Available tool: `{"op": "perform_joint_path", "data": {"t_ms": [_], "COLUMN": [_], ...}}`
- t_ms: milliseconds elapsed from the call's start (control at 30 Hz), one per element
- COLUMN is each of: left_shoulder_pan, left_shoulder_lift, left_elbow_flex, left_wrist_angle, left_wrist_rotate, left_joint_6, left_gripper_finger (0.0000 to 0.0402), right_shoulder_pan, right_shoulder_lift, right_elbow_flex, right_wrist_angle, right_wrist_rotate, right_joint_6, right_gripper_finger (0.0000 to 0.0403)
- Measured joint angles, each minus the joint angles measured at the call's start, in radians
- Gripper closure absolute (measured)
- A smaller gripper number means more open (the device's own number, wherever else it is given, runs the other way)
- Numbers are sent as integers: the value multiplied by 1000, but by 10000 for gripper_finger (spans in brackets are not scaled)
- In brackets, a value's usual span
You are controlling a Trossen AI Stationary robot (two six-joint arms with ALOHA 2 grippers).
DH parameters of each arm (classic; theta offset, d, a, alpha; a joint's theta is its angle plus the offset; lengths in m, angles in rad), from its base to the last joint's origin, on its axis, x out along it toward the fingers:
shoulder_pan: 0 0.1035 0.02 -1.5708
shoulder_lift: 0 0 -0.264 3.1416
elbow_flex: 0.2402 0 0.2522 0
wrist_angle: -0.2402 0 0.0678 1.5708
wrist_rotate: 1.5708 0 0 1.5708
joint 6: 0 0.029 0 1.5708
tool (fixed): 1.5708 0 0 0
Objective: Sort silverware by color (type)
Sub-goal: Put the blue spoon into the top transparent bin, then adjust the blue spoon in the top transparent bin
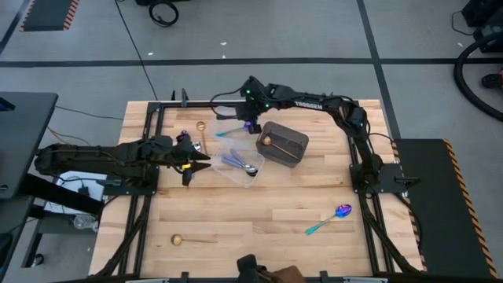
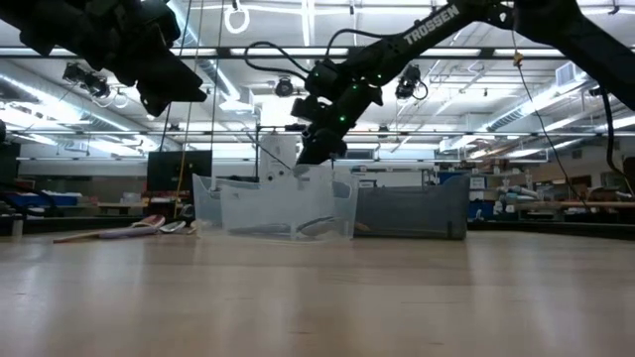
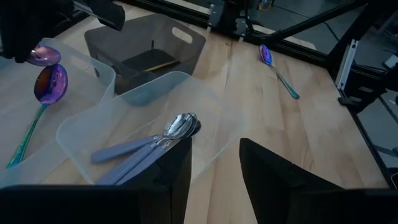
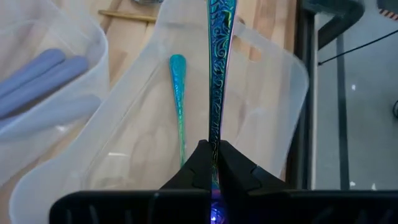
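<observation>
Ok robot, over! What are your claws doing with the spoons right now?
Right gripper shut on a teal-handled spoon, above a clear tub holding another. Left gripper open near the tub of lavender-handled spoons. Nothing blocking.

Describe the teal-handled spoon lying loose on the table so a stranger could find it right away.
Start at the dark bin near the table's middle, then look toward the right arm's base side, on bare wood. The loose spoon lies alone there, slanted. Unlike the others, it sits in no tub, and its bowl shines purple-blue.

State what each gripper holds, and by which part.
Right gripper pinches an iridescent spoon by its handle, above a clear tub. Left gripper is open, holding nothing.
</observation>
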Motion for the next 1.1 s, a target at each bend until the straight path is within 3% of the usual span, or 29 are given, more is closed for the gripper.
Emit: {"op": "perform_joint_path", "data": {"t_ms": [233, 467, 800, 900, 1100], "left_shoulder_pan": [0, 0, 0, 0, 22], "left_shoulder_lift": [0, 0, 1, 1, 38], "left_elbow_flex": [0, 0, 0, 0, -1], "left_wrist_angle": [0, -1, -20, -29, -126], "left_wrist_rotate": [0, -2, -74, -126, -346], "left_joint_6": [0, 7, 35, 44, 45], "left_gripper_finger": [260, 260, 260, 260, 260], "right_shoulder_pan": [-18, -19, -15, -6, 31], "right_shoulder_lift": [0, 0, 0, 0, -2], "right_elbow_flex": [-3, -3, -3, -3, 44], "right_wrist_angle": [-44, -46, -46, -45, -115], "right_wrist_rotate": [1, 46, 98, 133, 200], "right_joint_6": [0, -26, -23, -12, 65], "right_gripper_finger": [382, 340, 318, 317, 317]}}
